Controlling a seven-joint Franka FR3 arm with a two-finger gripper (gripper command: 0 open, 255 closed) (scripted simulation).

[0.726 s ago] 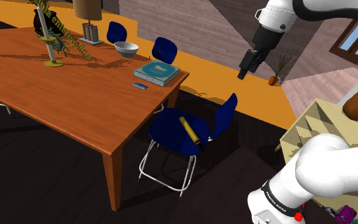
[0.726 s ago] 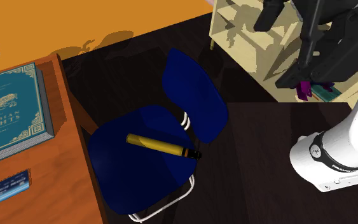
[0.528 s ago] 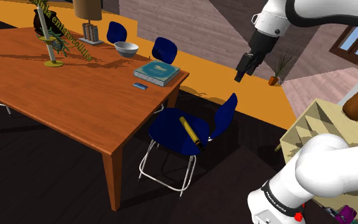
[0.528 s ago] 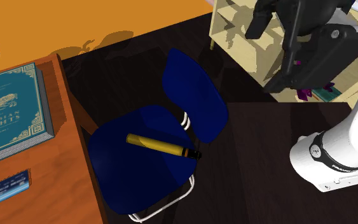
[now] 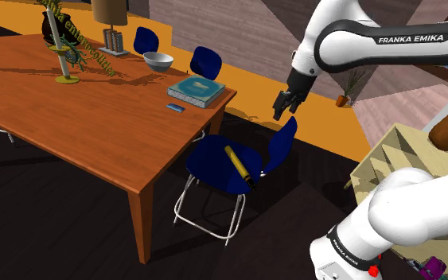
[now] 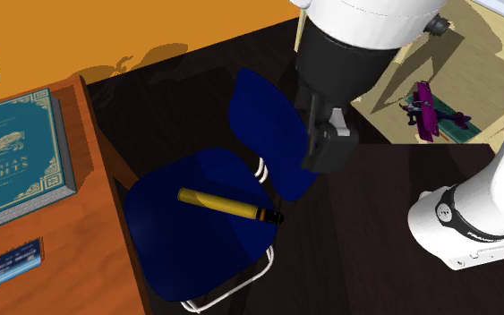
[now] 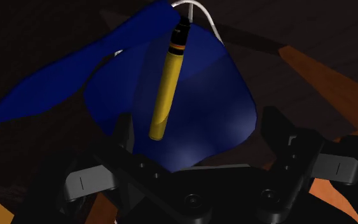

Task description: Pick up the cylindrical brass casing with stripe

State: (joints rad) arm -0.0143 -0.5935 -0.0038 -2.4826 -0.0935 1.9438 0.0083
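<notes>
While your gripper (image 5: 282, 105) hangs above the blue chair (image 5: 211, 161), black fingers spread apart and empty, the slim brass-yellow cylinder (image 6: 227, 206), dark-striped at one end, lies flat on its smooth curved seat.

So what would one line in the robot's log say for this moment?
stage: pre-grasp | claw: open, empty, above blue chair | yellow casing: lying on the chair, not yet grasped

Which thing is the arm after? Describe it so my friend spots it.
At the corner of the wooden table stands a blue chair. On its seat lies a slim yellow cylinder, the only long rod there, with a dark tip banded in orange.
</notes>
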